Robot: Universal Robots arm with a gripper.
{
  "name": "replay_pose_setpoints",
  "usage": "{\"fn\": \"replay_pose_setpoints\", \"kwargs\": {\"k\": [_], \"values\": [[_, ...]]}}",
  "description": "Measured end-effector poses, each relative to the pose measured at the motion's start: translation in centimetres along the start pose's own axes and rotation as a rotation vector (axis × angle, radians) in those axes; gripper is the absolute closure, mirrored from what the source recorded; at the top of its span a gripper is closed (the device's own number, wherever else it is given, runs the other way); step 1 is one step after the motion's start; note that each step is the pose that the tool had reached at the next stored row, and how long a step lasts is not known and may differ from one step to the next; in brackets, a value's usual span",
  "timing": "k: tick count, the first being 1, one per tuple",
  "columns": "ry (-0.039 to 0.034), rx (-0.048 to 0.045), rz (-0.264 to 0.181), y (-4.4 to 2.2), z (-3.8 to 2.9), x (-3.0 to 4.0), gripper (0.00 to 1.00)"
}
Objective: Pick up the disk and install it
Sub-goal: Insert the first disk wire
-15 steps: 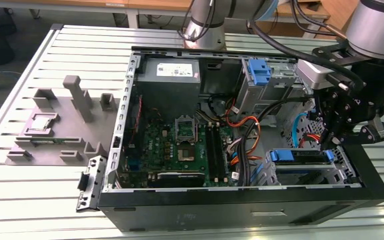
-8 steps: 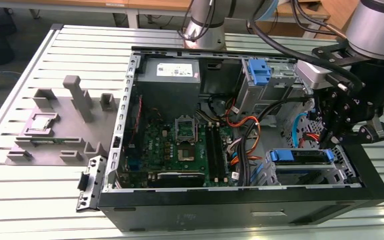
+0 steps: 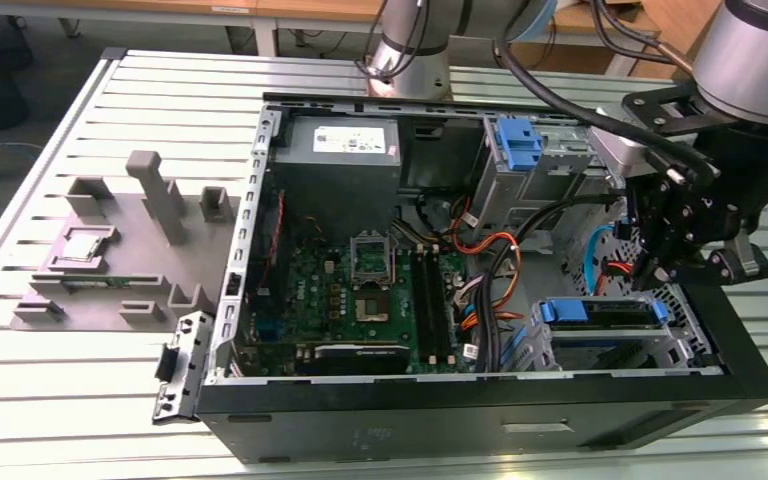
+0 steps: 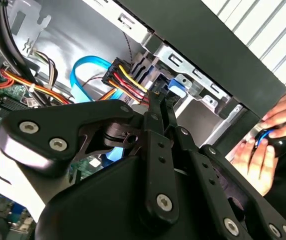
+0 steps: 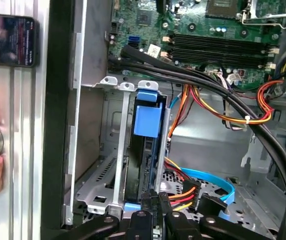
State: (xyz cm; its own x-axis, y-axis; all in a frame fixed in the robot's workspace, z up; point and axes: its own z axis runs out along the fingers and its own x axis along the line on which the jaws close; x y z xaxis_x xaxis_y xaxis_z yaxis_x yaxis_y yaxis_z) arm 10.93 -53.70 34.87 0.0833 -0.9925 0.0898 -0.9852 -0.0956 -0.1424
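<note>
The disk (image 3: 603, 312) sits in the grey drive cage (image 3: 551, 345) at the case's near corner on the exterior view's right, its blue bracket showing. In the first wrist view the blue bracket tab (image 5: 147, 119) and the disk's dark edge (image 5: 144, 167) stand between the cage rails. My gripper (image 3: 654, 270) hovers just over the cage's outer end. In both wrist views its black fingers come together, nearly shut, with the tips (image 5: 153, 201) at the disk's end beside a black connector (image 4: 128, 75) with yellow, red and black wires. Something thin is between the fingers (image 4: 155, 100).
The open black computer case (image 3: 491, 400) lies on a slatted metal table (image 3: 77, 400). A tall blue latch piece (image 3: 519, 143) and a grey power supply (image 3: 341, 140) stand at the back. Cable bundles (image 5: 223, 107) cross the case. A person's hand (image 4: 275, 135) rests outside the case wall beside a phone (image 5: 8, 40).
</note>
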Motion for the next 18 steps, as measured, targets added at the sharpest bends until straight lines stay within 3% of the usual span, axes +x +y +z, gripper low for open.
{"fn": "replay_pose_setpoints", "kwargs": {"k": [8,15,18], "values": [[0.0146,-0.0107,0.103,0.05,0.34,-0.02,0.83],[0.01,-0.0186,0.126,0.11,0.79,-0.05,0.83],[0.0154,-0.0227,0.166,0.13,0.91,-0.06,0.83]]}}
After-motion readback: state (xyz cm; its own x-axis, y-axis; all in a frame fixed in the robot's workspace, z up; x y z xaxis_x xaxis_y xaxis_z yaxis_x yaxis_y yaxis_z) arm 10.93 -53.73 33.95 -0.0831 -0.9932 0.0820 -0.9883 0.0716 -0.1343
